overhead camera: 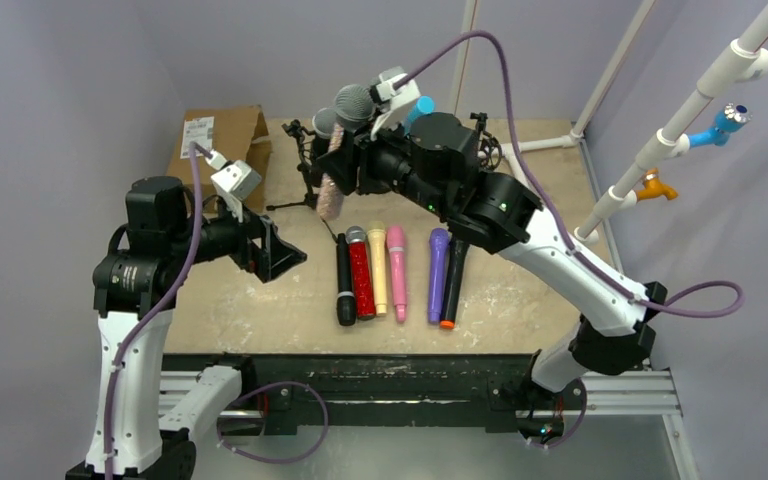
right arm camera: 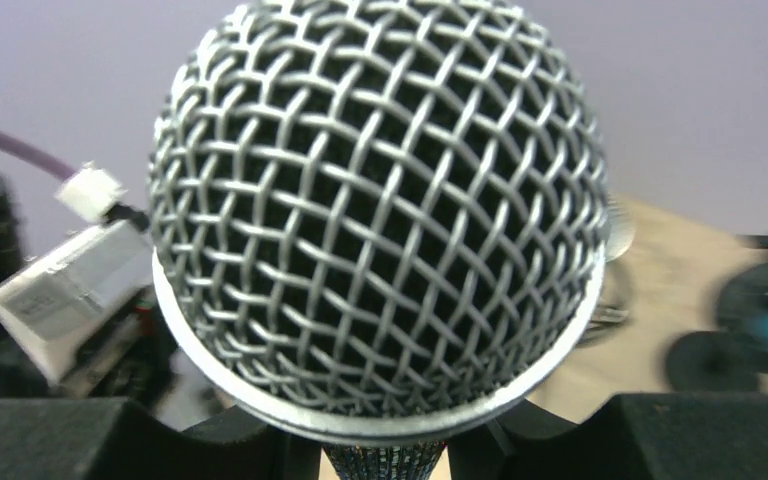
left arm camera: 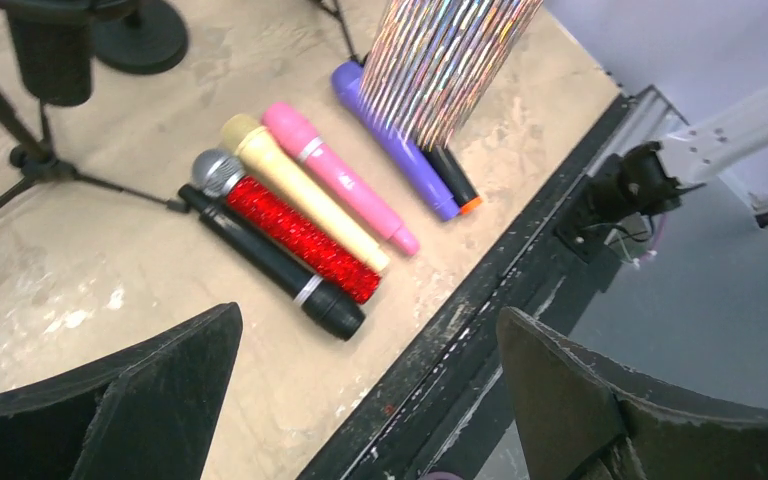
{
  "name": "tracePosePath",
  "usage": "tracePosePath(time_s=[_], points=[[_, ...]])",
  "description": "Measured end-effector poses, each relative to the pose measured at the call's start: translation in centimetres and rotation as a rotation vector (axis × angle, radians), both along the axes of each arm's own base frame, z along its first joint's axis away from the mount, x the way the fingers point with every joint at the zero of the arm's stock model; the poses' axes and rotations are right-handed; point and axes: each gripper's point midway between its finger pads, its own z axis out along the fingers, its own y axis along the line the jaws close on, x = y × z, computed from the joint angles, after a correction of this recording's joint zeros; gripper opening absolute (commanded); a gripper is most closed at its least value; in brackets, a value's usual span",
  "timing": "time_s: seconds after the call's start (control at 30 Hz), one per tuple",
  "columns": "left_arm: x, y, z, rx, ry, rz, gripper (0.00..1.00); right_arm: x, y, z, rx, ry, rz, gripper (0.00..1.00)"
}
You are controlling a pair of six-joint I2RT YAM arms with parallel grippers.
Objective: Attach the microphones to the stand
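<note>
While the glittery silver microphone (overhead camera: 332,195) is clamped upright by the right gripper (overhead camera: 355,160) just beside the stand (overhead camera: 305,165), the left gripper (overhead camera: 285,255) is spread wide, empty, on the stand's near side.

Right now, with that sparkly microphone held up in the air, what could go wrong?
The right end effector grips the silver microphone around its middle, so the long body could swing or slip. It hangs near the row of microphones on the table, and a drop could scatter them. The tripod stand is close to the arm, so a bump might tip it.
</note>
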Motion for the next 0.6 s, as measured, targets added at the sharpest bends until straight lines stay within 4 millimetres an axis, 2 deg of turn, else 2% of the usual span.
tracePosePath(time_s=[0.1, 0.13, 0.23, 0.33, 0.4, 0.47, 0.6], points=[[1.0, 0.8, -0.9, 0.041, 0.037, 0.057, 1.00, 2.2, -4.5, 0.5, -0.071, -0.107, -0.202, 0.00], [1.3, 1.0, -1.2, 0.053, 0.051, 0.073, 1.00, 3.0, -6.8, 0.4, -0.103, -0.154, -0.288, 0.00], [1.9, 1.6, -1.8, 0.081, 0.063, 0.110, 1.00, 4.8, -12.6, -0.8, -0.187, -0.222, -0.480, 0.00], [2.0, 2.0, -2.0, 0.101, 0.058, 0.133, 1.00, 7.7, -18.7, -2.2, -0.244, -0.241, -0.690, 0.00], [2.1, 2.2, -2.1, 0.114, 0.051, 0.138, 1.00, 9.1, -21.6, -3.0, -0.266, -0.243, -0.796, 0.00], [2.1, 2.4, -2.2, 0.124, 0.049, 0.142, 1.00, 10.1, -23.7, -3.5, -0.283, -0.247, -0.867, 0.00], [1.9, 2.6, -2.6, 0.139, 0.042, 0.143, 1.00, 10.8, -25.1, -2.6, -0.265, -0.276, -0.925, 0.00]])
